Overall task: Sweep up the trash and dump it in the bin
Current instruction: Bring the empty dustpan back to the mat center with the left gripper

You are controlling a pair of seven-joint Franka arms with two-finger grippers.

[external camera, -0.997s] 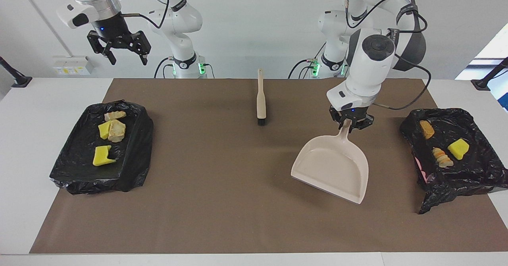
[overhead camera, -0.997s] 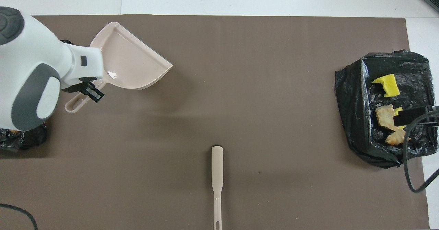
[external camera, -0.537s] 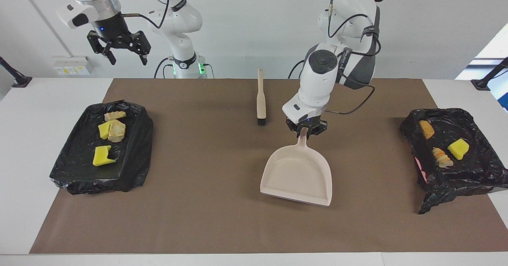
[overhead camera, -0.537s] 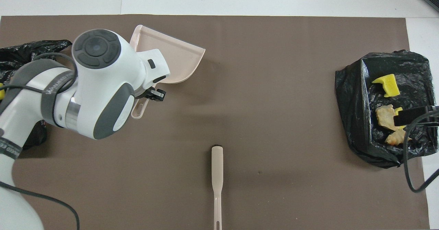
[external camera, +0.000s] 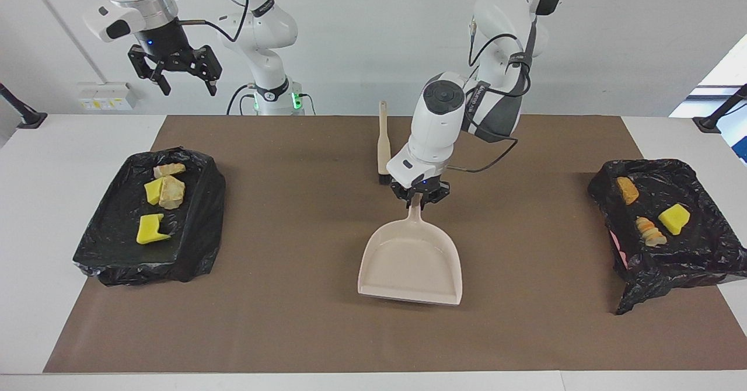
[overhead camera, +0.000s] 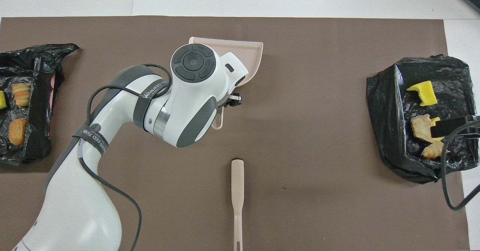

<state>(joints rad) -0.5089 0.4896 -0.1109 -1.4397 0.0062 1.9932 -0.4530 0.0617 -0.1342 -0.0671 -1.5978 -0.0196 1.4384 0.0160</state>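
A: Left gripper clamped on the dustpan handle, mid-mat, pan empty. Right gripper raised over the right arm's end of the table, jaws spread, holding nothing, waiting.

B: Trash location?

A: All in the two bag-lined bins. None loose on the brown mat.

B: Risks?

A: Thin handle, pinch grip: could twist in the jaws if the pan lip catches the mat on set-down. Brush just beside the wrist, nearer the robots: easy to clip with the wrist and knock askew. Loose bag plastic on the bin at the left arm's end: could snag on a passing pan.

B: Counts?

A: Two bins. One dustpan, one brush. Bin at the right arm's end: two yellow sponge chunks, two tan lumps. Other bin: one yellow chunk, two golden-brown lumps. Seven scraps total: three yellow, four tan or brown.

B: Task stage?

A: Probably finished bar putting the pan down.
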